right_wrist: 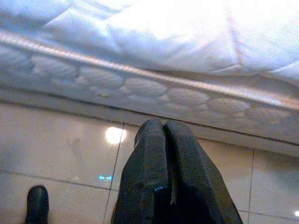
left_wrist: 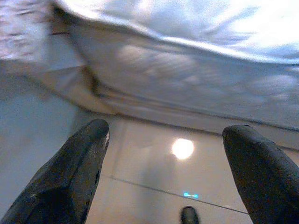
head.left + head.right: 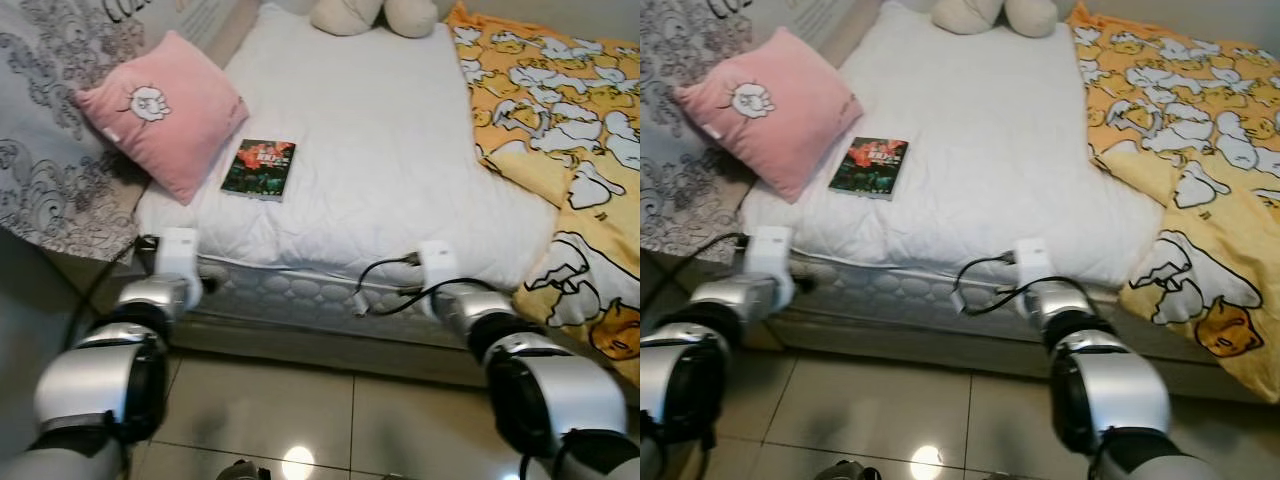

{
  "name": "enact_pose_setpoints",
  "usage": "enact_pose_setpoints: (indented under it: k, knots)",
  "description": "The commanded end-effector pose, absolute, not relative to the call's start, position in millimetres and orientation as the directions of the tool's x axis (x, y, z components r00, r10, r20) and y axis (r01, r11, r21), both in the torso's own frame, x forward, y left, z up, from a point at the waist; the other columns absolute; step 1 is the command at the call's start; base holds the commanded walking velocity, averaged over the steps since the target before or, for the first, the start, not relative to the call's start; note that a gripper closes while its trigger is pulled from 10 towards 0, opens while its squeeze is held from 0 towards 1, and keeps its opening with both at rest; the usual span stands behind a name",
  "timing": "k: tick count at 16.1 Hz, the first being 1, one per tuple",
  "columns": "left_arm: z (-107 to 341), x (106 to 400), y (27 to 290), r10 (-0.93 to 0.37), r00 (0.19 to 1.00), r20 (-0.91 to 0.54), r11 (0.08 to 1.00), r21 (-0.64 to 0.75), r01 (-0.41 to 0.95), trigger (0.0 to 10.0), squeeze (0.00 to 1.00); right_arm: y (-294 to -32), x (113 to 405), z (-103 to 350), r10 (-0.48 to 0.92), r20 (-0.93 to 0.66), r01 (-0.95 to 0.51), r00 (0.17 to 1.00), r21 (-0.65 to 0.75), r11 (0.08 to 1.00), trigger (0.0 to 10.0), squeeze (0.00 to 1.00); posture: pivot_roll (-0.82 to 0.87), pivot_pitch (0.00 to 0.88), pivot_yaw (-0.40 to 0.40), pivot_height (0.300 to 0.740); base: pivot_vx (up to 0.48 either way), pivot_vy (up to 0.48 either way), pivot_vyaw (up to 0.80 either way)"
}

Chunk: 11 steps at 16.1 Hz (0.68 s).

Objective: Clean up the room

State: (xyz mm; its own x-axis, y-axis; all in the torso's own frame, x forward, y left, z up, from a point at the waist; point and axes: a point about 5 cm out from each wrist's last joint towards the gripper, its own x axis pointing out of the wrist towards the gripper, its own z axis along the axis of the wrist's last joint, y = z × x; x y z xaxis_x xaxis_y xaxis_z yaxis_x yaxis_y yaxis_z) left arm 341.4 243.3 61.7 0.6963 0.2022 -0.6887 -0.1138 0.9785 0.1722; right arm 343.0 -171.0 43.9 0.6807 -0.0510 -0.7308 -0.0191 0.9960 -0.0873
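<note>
White quilted bed (image 3: 380,150) carries a book (image 3: 259,169) near its left edge, just beside a pink pillow (image 3: 160,110) at the left corner; a yellow duck blanket (image 3: 560,130) drapes the right side. Left gripper (image 2: 168,154) hangs released over floor tiles (image 2: 149,172); right gripper (image 1: 164,128) is clenched, empty.

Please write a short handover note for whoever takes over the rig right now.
Left claw: open, empty, low by the bed's edge over the floor tiles.
Right claw: shut, empty, also low by the bed's edge.
On the bed: a book beside the pink pillow, a yellow duck blanket rumpled along the robot's right, plush toys at the far end.
Done: nothing evident.
Left: probably book, pillow, blanket.
</note>
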Motion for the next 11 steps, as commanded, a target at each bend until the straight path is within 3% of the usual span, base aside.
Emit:
enact_pose_setpoints:
  k: [1,5,8,11]
  knots:
    - [51.7,332.0,249.4,0.219,0.668,-0.711,0.973,0.208,-0.098,10.0,0.00,-191.7,342.4,46.4,-0.100,-0.721,0.047,0.685,-0.093,0.995,10.0,0.00,-0.05,0.000,-0.043,0.740,0.000,0.000,0.00]
    - [6.9,288.5,260.1,0.243,0.547,-0.801,0.968,0.235,-0.085,10.0,0.00,-249.6,299.2,14.1,-0.230,-0.798,0.132,0.556,-0.188,0.973,10.0,0.00,-0.05,0.000,-0.041,0.740,0.000,0.000,0.00]
    - [-16.1,269.9,245.6,0.145,0.531,-0.835,0.989,0.141,-0.048,10.0,0.00,-253.3,267.7,-12.9,-0.180,-0.870,0.137,0.458,-0.131,0.982,10.0,0.00,-0.07,0.000,-0.035,0.740,0.000,0.000,0.00]
    - [-30.9,255.4,236.6,0.081,0.526,-0.847,0.994,0.108,0.020,10.0,0.00,-250.5,246.3,-31.0,-0.125,-0.898,0.098,0.421,-0.092,0.991,10.0,0.00,-0.09,0.000,-0.026,0.740,0.000,0.000,0.00]
